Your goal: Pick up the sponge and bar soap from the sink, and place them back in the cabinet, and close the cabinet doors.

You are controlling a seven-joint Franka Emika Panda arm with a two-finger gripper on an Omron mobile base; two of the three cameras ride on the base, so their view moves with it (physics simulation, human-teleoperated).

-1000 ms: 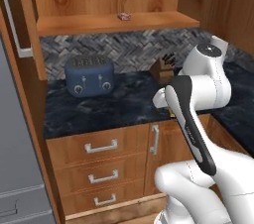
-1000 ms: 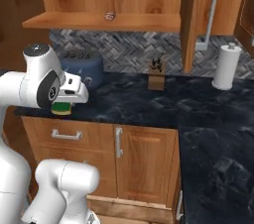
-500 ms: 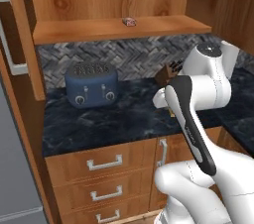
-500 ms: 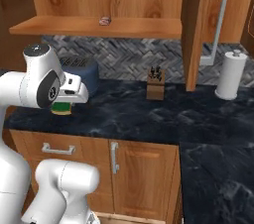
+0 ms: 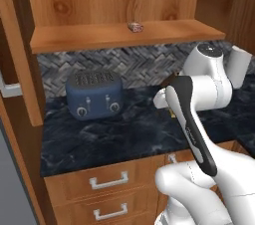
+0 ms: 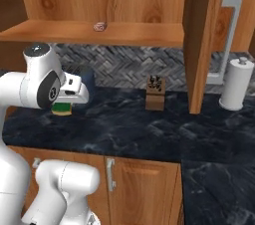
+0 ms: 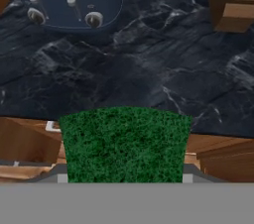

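The gripper [image 6: 63, 105] was clamped on the sponge [image 6: 62, 108], held above the dark countertop [image 6: 149, 129]. The cabinet [image 6: 99, 32] shelf lay above and ahead of it, bar soap [image 6: 100, 26] already there. Best to lift clear of the shelf edge, then reach in level beside the soap before releasing.

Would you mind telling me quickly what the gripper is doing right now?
Gripper: closed on the sponge, held above the counter.
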